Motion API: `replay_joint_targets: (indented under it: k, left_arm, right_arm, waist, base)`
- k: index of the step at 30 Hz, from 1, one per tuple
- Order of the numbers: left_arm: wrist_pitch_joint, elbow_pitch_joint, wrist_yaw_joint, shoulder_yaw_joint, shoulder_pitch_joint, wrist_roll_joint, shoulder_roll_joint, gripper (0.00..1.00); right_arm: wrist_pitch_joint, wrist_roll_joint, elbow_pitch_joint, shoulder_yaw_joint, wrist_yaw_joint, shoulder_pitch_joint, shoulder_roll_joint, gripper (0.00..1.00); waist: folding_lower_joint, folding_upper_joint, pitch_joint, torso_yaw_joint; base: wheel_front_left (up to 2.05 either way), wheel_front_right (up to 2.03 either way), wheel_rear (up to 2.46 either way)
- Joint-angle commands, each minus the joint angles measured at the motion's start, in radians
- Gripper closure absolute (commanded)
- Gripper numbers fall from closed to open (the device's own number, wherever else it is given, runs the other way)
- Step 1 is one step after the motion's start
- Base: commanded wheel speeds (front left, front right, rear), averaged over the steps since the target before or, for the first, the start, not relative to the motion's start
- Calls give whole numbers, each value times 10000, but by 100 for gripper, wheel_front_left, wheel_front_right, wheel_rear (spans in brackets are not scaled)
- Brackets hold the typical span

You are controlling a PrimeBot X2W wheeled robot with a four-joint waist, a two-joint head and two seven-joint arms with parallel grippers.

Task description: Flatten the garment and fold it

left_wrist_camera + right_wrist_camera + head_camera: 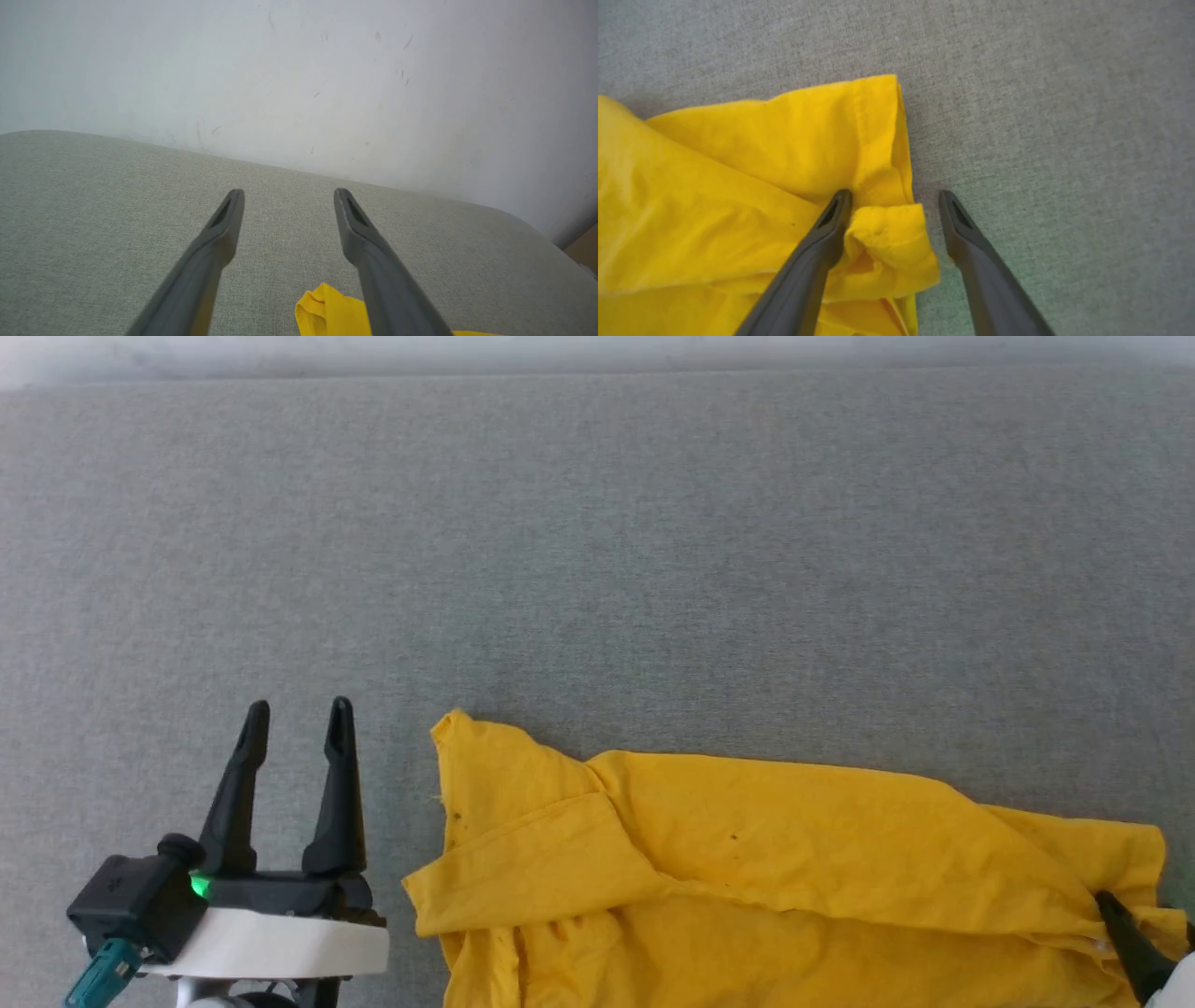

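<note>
While the garment [775, 859] lies rumpled, plain yellow side up, on the near part of the grey fabric surface [597, 523], the left gripper [299, 719] stands just beside its left end, fingers apart and holding nothing. At the right end, the right gripper [894, 198] is spread too, one finger over a folded hem corner, the other over bare fabric.

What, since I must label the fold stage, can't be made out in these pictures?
- The garment, near part: cut off by the head view's bottom edge.
- Its underside: hidden against the grey surface.
- The right gripper: the head view's corner cuts it down to one finger.
- Whether that gripper's open fingers touch the cloth between them: unclear in the right wrist view.
</note>
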Motion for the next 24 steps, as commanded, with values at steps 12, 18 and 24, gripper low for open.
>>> replay_joint_targets:
  k: [12, 18, 24]
  left_arm:
    - [-55, -61, 7, 341, 386, 977, -244, 0]
    - [-56, 346, -244, 269, 462, 1288, -315, 0]
    - [-56, 621, -441, 317, 525, 1398, -429, 0]
  right_arm:
    - [-97, -88, 236, -651, -9, -254, -61, 100]
    - [-299, -868, 574, -2171, -9, -441, -465, 100]
    - [-334, -1245, 682, -2530, -9, -438, -531, 100]
  waist:
    - [0, 0, -363, 414]
    - [0, 0, -640, 470]
    - [0, 0, -800, 438]
  base:
    - [0, 0, 0]
    - [0, 0, 0]
    - [0, 0, 0]
